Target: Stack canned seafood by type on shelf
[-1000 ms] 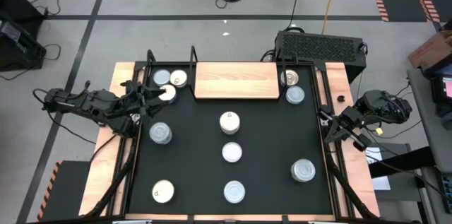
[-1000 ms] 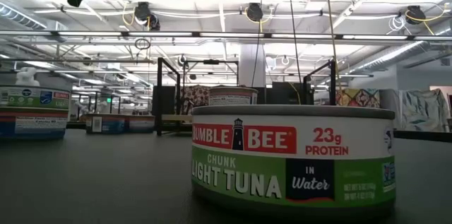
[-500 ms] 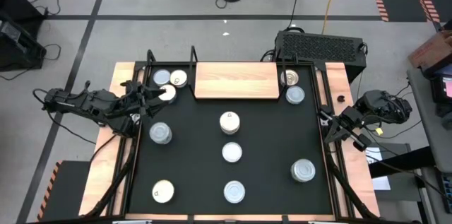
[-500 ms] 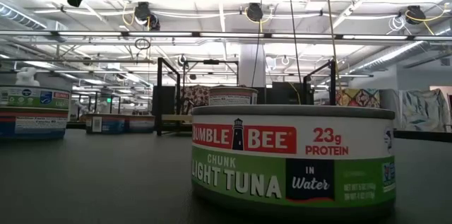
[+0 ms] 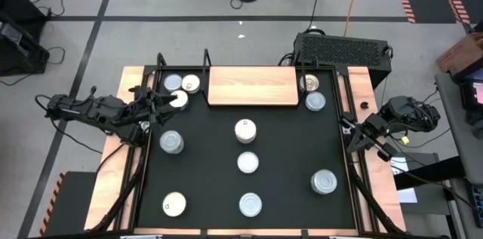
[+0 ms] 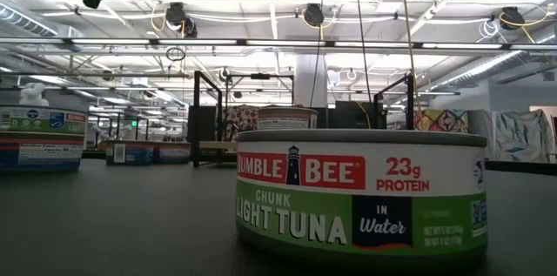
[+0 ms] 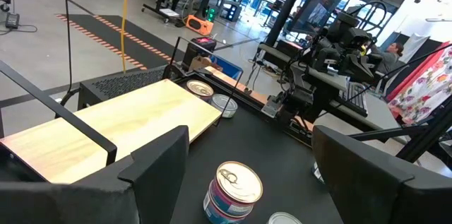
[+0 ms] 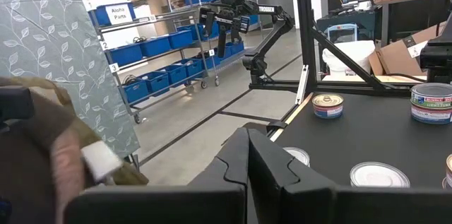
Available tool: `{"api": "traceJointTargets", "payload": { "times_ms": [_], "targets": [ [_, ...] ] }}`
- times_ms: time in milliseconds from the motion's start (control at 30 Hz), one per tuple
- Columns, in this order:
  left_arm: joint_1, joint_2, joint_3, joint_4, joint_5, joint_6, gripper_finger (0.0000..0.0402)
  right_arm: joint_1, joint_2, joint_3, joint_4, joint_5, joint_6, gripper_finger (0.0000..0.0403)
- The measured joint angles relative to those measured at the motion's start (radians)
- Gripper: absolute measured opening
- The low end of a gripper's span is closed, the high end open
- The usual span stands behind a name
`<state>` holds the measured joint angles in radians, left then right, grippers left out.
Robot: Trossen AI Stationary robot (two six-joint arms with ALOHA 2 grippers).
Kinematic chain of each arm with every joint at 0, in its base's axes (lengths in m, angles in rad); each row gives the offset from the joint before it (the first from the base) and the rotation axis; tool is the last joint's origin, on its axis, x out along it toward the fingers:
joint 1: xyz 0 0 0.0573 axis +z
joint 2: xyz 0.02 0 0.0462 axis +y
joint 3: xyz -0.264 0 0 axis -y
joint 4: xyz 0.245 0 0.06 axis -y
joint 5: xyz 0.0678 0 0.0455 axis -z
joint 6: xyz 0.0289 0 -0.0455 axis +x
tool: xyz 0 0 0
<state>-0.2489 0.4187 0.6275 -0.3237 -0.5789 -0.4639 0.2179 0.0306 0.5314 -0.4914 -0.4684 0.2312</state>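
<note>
I've got L gripper [image 5: 160,103] wide open near table's back-left corner beside the tins [image 5: 181,84], shelf [image 5: 252,86] at back edge bare; R gripper [image 5: 352,135] shut, parked right edge.
</note>
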Motion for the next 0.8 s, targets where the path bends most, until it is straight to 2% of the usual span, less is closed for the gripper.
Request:
{"api": "traceJointTargets", "payload": {
  "times_ms": [633,800],
  "targets": [
    [0.0,0.0,0.0,0.0,0.0,0.0,0.0301,0.0,0.0,0.0,0.0,0.0,-0.002,0.0],
    [0.0,0.0,0.0,0.0,0.0,0.0,0.0301,0.0,0.004,0.0,0.074,0.061,-0.043,0.0]
  ]
}}
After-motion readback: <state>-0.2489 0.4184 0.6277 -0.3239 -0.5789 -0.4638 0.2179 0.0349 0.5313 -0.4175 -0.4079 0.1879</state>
